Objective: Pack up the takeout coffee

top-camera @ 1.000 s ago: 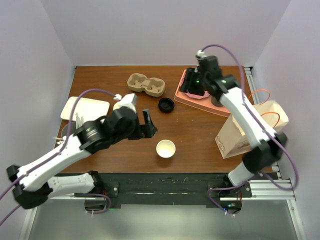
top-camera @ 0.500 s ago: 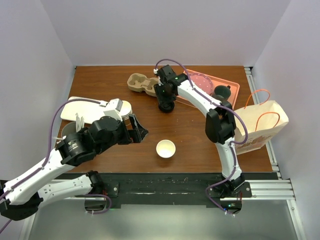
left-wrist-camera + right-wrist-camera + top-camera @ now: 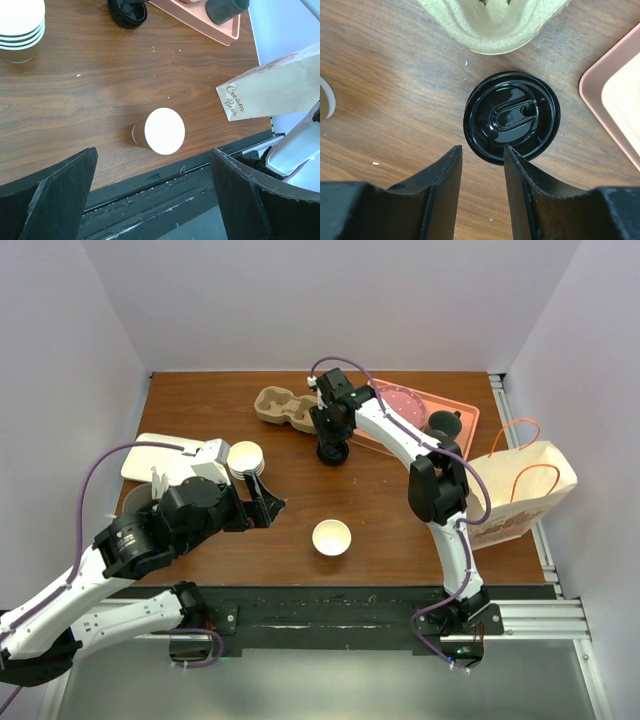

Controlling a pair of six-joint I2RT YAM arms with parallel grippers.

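The takeout coffee cup [image 3: 331,537] is a small paper cup with tan sides, standing open-topped at the near middle of the table. It also shows in the left wrist view [image 3: 164,131]. Its round black lid [image 3: 511,117] lies apart on the table by the pulp carrier, and shows in the top view [image 3: 334,454]. My right gripper [image 3: 482,150] hovers just above the lid's near edge, fingers a little apart and empty; it also shows in the top view [image 3: 331,436]. My left gripper [image 3: 155,200] is wide open and empty, left of and above the cup, as the top view [image 3: 270,502] shows.
A brown pulp carrier [image 3: 292,408] lies behind the lid. A pink tray [image 3: 462,430] with dark items sits at the back right. A paper bag [image 3: 520,490] stands at the right edge. A stack of white cups [image 3: 246,458] and a white flat item [image 3: 160,455] are at the left.
My right arm swung from the pink tray over to the black lid and has settled much lower. My left arm drew back toward the left and near side.
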